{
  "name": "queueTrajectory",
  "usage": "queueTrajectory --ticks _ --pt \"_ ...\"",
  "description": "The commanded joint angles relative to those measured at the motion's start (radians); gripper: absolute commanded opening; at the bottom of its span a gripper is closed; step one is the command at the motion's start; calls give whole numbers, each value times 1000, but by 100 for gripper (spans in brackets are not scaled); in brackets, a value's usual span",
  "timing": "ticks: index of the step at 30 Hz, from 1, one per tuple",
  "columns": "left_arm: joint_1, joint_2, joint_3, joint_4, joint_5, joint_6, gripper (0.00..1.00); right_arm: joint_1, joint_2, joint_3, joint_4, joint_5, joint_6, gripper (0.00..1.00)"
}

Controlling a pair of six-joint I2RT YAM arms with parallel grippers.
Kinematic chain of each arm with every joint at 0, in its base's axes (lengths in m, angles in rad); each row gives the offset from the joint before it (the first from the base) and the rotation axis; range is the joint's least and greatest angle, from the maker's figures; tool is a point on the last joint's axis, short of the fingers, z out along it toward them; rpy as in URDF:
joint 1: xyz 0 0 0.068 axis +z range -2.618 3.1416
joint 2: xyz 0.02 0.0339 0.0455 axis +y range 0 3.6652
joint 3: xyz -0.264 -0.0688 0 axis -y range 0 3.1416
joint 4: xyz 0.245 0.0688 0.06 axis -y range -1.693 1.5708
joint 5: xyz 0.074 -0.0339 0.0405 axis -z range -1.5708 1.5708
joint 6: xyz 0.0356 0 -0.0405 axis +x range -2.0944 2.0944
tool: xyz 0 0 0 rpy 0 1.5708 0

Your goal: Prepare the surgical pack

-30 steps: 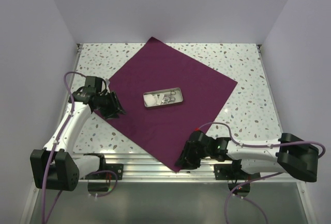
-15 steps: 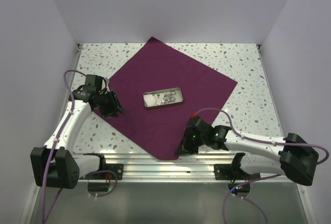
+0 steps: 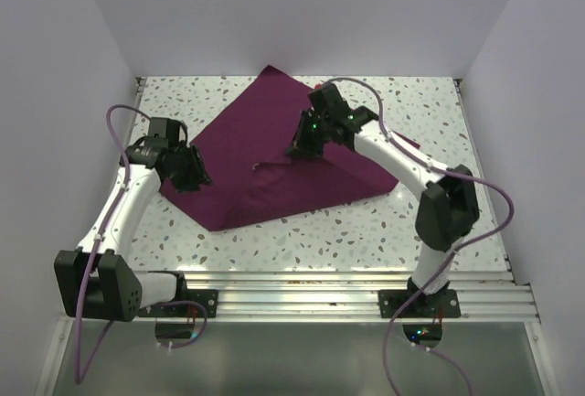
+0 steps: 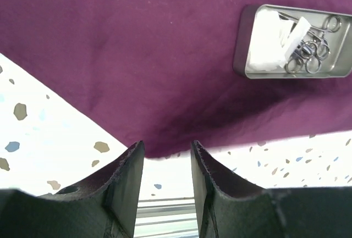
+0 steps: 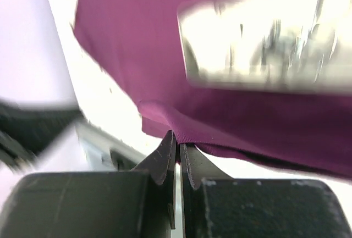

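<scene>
The right gripper (image 3: 305, 143), pinching the purple cloth's (image 3: 265, 190) near corner, has swept it over the tray (image 4: 240, 51), starting the wrap, while the left gripper (image 4: 165, 153) waits, jaws apart.

a speckled white worktop (image 3: 302, 240) sits between 3 plain lilac walls (image 3: 302, 12). a ribbed metal rail (image 3: 292, 288) lines its near edge.

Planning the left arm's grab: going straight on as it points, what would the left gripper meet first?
Probably the near edge of the purple cloth, just ahead of the open left gripper; the steel tray sits aside.
</scene>
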Motion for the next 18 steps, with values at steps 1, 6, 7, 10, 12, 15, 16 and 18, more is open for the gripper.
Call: queueTrajectory --ticks 1,6,7,10,12,15,16,18 --pt "-1 28 20 46 -31 26 43 -69 156 242 -109 -9 -128 0" --pt "-1 88 -23 92 11 20 43 -89 392 565 -135 -32 -195 0" --pt "-1 91 -24 101 12 20 43 -98 449 595 -134 -36 -192 0" --pt "0 116 -17 118 -11 26 43 -117 533 679 -105 -52 -179 0" --pt "0 137 -14 121 -16 32 43 -128 575 747 -70 -79 -181 0" --pt "0 165 -17 138 -23 32 43 -140 655 836 -37 -131 -172 0" --pt "0 174 -14 141 -22 32 43 -143 684 871 -33 -137 -169 0" --pt "0 198 -8 146 -19 32 43 -154 701 887 -4 -153 -151 0"
